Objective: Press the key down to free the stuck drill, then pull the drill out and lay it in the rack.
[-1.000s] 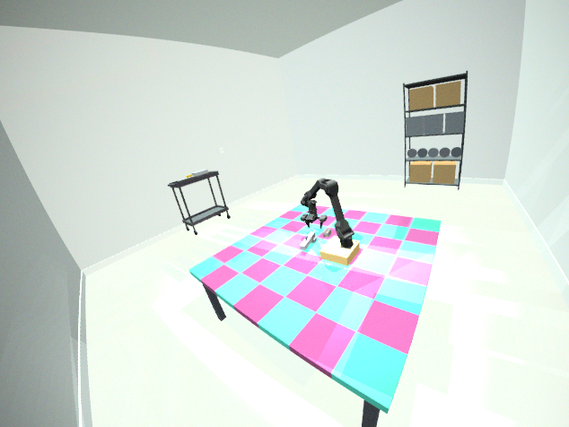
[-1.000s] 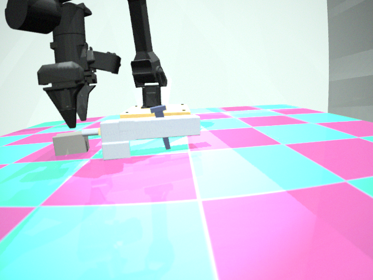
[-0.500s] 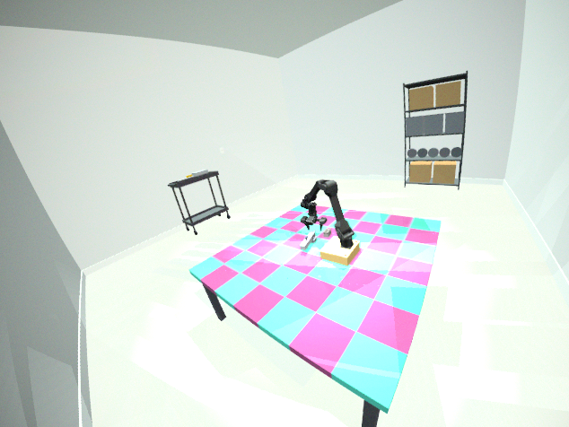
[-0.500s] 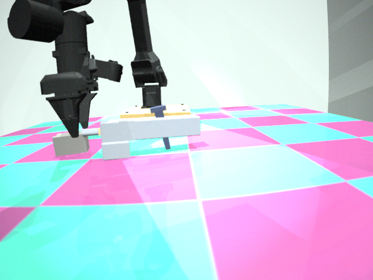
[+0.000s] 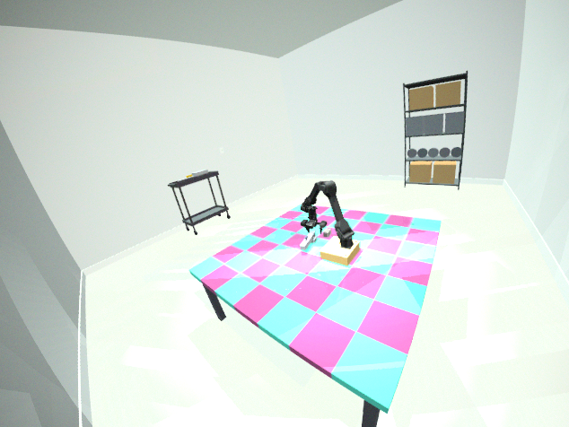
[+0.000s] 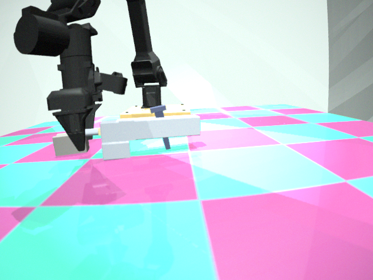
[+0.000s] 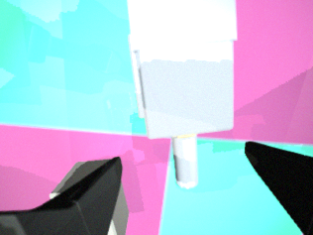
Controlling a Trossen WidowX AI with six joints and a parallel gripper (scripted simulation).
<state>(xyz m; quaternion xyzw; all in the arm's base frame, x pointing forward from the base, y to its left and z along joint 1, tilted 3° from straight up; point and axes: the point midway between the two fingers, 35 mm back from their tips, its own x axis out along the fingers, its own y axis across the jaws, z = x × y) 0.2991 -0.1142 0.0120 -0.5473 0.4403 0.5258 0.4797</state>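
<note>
The pale grey housing (image 5: pixel 307 240) (image 6: pixel 150 127) (image 7: pixel 188 98) lies level on its foot block. The dark blue key (image 6: pixel 157 109) passes down through it at a slant, with its head above the top face and its tip showing below. The drill (image 6: pixel 92 132) (image 7: pixel 186 163) is a short light cylinder sticking out of the housing's end. My gripper (image 5: pixel 314 231) (image 6: pixel 85 141) (image 7: pixel 183 155) is open and low, pointing down, with one finger on each side of the drill and gaps to both. The rack (image 5: pixel 327 232) (image 6: pixel 67 145) (image 7: pixel 123 207), a grey-beige block, stands beside the drill's end, partly behind a finger.
The arm's wooden base (image 5: pixel 334 256) (image 6: pixel 126 115) stands behind the housing in the exterior view. All stand on a pink and cyan checkered table (image 5: pixel 312 293) (image 6: pixel 270 162). A black cart (image 5: pixel 202 215) and a shelf unit (image 5: pixel 433 108) stand away from the table.
</note>
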